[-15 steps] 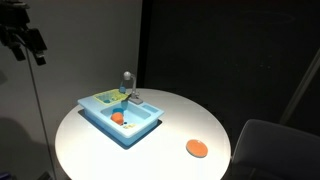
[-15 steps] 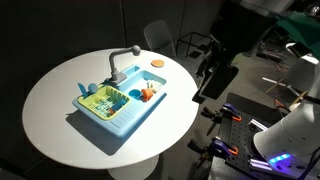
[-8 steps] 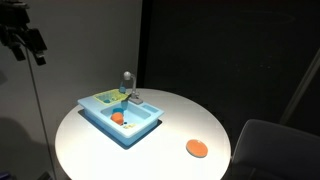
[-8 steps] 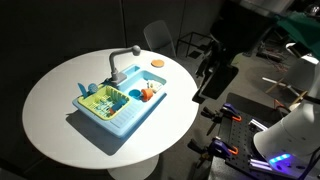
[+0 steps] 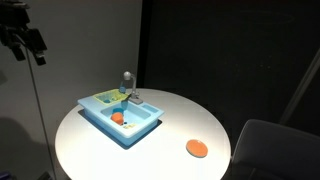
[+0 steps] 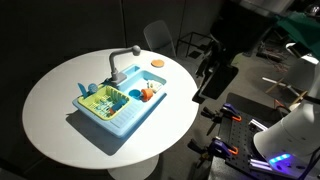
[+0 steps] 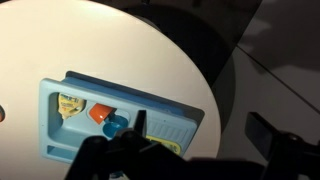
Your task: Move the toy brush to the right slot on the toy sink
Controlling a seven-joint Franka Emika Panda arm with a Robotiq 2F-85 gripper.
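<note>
We see the light blue rectangular plastic toy sink (image 6: 130,122) on the round white surface (image 6: 60,90); the small orange and blue toy cups (image 7: 105,120), we judge, lie in the sink's basin; the end effector (image 7: 180,142) hangs well above the sink, released, likely lining up the grasp.

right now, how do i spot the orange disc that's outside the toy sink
On the round white table sits a light blue toy sink. The orange disc lies flat on the bare tabletop, apart from the sink, near the table's edge. Unlike the small orange piece in the basin, it sits alone.
</note>
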